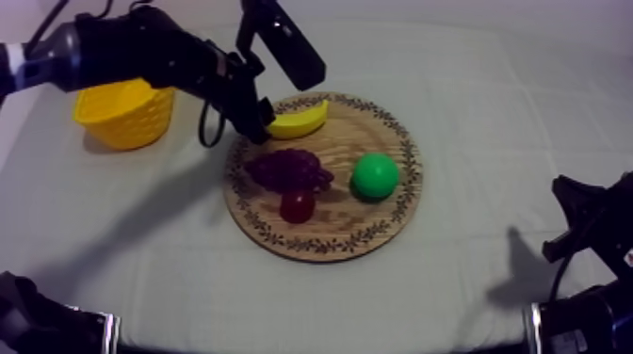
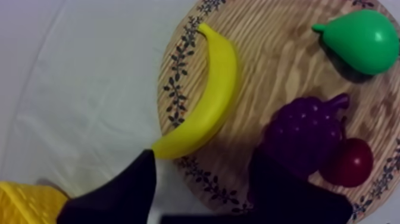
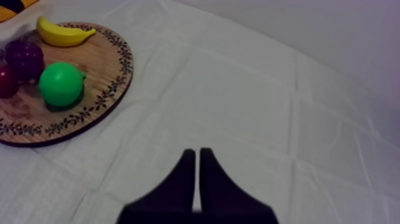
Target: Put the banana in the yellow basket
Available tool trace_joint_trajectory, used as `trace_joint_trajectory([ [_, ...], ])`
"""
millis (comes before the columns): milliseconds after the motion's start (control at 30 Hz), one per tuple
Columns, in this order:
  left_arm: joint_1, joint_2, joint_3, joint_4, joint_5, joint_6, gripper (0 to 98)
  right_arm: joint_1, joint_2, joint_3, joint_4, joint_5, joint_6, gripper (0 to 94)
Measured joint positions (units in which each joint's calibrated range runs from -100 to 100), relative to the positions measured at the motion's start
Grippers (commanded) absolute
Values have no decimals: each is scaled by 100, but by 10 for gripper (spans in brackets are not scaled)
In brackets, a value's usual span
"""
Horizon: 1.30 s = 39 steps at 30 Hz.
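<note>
A: Whereabouts of the banana [image 1: 300,120]?

B: Lying flat on the wooden board [image 1: 363,221], along the rim nearest the yellow basket [image 1: 124,113], one tip right at the edge. Clear of the grapes [image 1: 287,169], the pear [image 1: 376,175] and the small red fruit [image 1: 297,205].

A: And the left pincer [image 2: 202,170]?

B: Spread apart, hovering at the banana's near tip, clamped on nothing. Contact hard to tell. Right pincer [image 3: 197,156] pressed together, idle over bare counter [image 1: 490,104], well apart from the board.

A: Likely feel?

B: Probably light, hollow, stiff and glossy. Prone to slipping or spinning if pinched at the tapering tip.

A: Better hold, then?

B: Further along, across the thick middle of the curve, pincer square to the sides. Probably safe to squeeze firmly; hardly fragile.
</note>
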Motion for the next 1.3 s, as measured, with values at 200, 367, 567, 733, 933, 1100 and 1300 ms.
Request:
trace_joint_trajectory([
  [200, 37, 710, -695, -5, 591, 21, 579, 0, 0, 0, 0, 18, 0, 5],
  [367, 75, 1216, -1316, -64, 1152, 41, 579, 0, 0, 0, 0, 7, 0, 5],
  [567, 71, 1686, -1782, -149, 1592, 98, 563, 0, 0, 0, 0, 2, 0, 5],
  [733, 37, 1992, -1951, -236, 1737, 181, 546, 0, 0, 0, 0, 2, 0, 5],
  [933, 56, 2243, -2251, -311, 1909, 266, 421, 0, 0, 0, 0, 2, 0, 5],
  [1100, 177, 2421, -2431, -553, 1986, 537, 294, 0, 0, 0, 0, 2, 0, 5],
  [1300, 233, 2573, -2574, -682, 2044, 814, 229, 0, 0, 0, 0, 2, 0, 5],
])
